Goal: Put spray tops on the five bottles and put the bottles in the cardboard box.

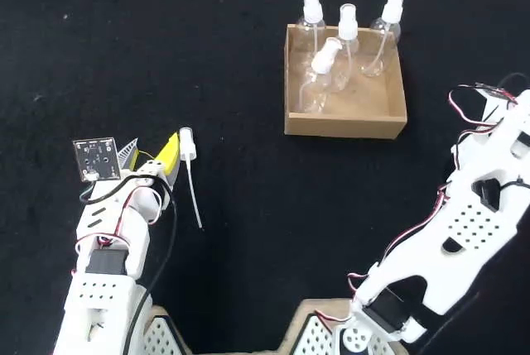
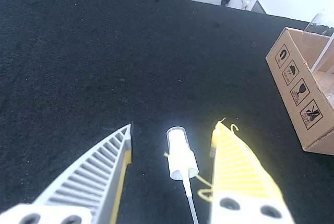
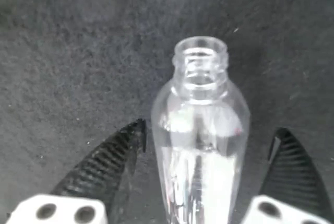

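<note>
step: pick up last spray top | left gripper [image 2: 174, 126] part open, beside spray top [image 2: 180, 157] lying on worktop [image 1: 166, 57], well apart from cardboard box [image 1: 344, 126] | right gripper [image 3: 210, 126] wide around uncapped bottle [image 3: 201, 104] | tip: close on the cap body, not the thin tube

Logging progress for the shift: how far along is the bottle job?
Done: four capped bottles are in the cardboard box. In hand: the last spray top lies beside the left gripper's open jaws; the uncapped fifth bottle sits between the right gripper's open jaws. Left: grasp both, fit the top, box the bottle.
</note>
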Robot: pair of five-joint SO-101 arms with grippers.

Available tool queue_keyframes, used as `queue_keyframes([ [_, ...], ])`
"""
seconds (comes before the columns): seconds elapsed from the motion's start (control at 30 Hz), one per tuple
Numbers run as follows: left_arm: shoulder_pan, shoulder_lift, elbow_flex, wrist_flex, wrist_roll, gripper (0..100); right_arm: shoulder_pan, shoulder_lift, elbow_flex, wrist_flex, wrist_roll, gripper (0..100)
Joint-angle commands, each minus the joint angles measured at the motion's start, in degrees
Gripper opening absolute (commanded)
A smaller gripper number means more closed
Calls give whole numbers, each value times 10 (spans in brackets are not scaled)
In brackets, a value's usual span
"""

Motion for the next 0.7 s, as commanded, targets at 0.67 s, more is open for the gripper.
queue_keyframes([
  [0.67,2,-6,-2,-15,-3,241,-6,-70,-129,21,10,152],
])
